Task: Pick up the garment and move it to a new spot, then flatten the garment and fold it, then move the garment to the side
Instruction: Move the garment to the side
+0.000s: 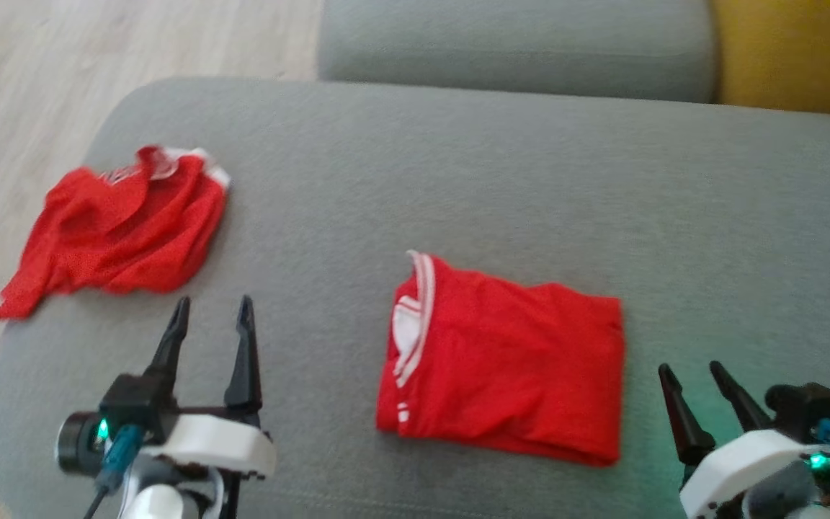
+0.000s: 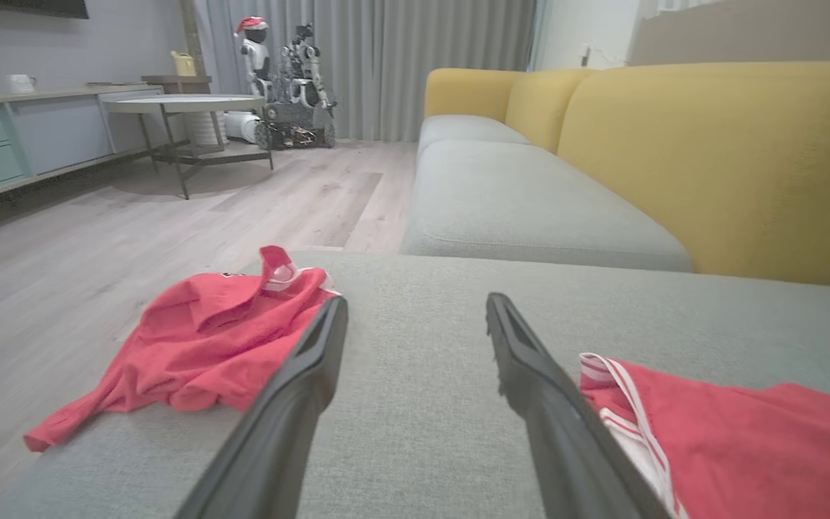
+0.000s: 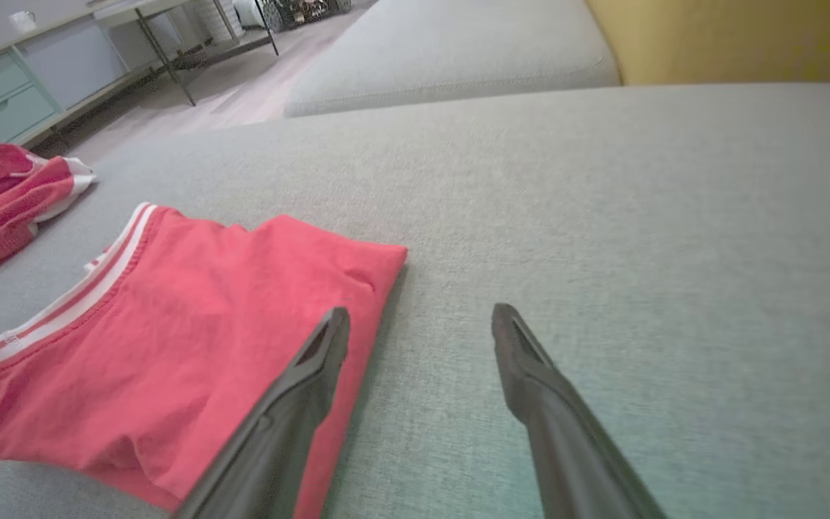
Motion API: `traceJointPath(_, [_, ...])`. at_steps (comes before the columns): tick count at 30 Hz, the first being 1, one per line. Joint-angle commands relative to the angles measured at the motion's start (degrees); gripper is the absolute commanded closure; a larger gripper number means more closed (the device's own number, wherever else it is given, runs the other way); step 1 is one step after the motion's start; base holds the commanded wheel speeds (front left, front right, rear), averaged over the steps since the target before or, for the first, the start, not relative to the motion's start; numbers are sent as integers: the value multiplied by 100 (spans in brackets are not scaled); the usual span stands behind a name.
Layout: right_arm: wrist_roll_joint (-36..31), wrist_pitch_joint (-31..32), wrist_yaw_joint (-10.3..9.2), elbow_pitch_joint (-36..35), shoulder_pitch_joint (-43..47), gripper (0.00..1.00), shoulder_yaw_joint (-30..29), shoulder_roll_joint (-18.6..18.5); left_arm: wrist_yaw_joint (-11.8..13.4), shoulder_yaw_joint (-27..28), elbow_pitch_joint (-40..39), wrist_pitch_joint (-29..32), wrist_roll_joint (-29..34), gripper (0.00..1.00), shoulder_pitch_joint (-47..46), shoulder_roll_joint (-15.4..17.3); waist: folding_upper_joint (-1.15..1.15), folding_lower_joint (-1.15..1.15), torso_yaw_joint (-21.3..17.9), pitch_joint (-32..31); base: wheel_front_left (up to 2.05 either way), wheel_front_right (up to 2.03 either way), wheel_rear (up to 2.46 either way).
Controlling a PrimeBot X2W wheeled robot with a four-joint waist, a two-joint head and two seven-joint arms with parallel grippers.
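Garment [image 1: 509,367], a red shirt with white-striped trim, lies folded near the middle of the grey sofa cushion [image 1: 458,166], between the two hands. Folding appears complete; the step left is judged to be moving it aside. Both the left hand [image 1: 214,303] and the right hand [image 1: 691,369] hover wide and empty. The next move calls for gripping all layers at one edge. A crumpled red shirt [image 1: 119,231] occupies the cushion's left edge, limiting room there.

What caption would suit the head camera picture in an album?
Open left pincer and right pincer flank a folded red garment on a grey cushion; a crumpled red garment lies left.
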Motion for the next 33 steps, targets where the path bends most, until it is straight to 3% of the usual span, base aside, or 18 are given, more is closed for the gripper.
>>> traceJointPath(1, [40,-78,-5,15,-330,0,138,-48,-20,141,-139,-85,40,0,-385,-30,0,0,347,199,0,0,0])
traceJointPath(14, [176,25,-5,1446,-862,0,305,121,-161,-7,90,-281,145,0,-726,-175,0,0,944,369,0,0,0])
traceJointPath(15, [170,54,-5,1515,-887,17,306,129,-158,-6,96,-287,154,0,-729,-179,0,0,949,369,0,0,0])
traceJointPath(17, [172,65,-5,1598,-923,88,322,147,-146,12,106,-296,168,0,-723,-173,0,0,929,357,0,0,0])
traceJointPath(18, [178,73,-5,1628,-935,100,338,155,-136,25,109,-300,176,0,-714,-165,0,0,904,347,0,0,0])
traceJointPath(24, [157,-48,-5,1583,-1081,100,492,117,-128,69,64,-312,204,0,-675,-108,0,0,554,348,0,0,0])
traceJointPath(33, [163,-121,-5,1490,-1647,100,1046,-171,-98,108,-55,-319,239,0,-725,-88,0,0,-503,485,0,0,0])
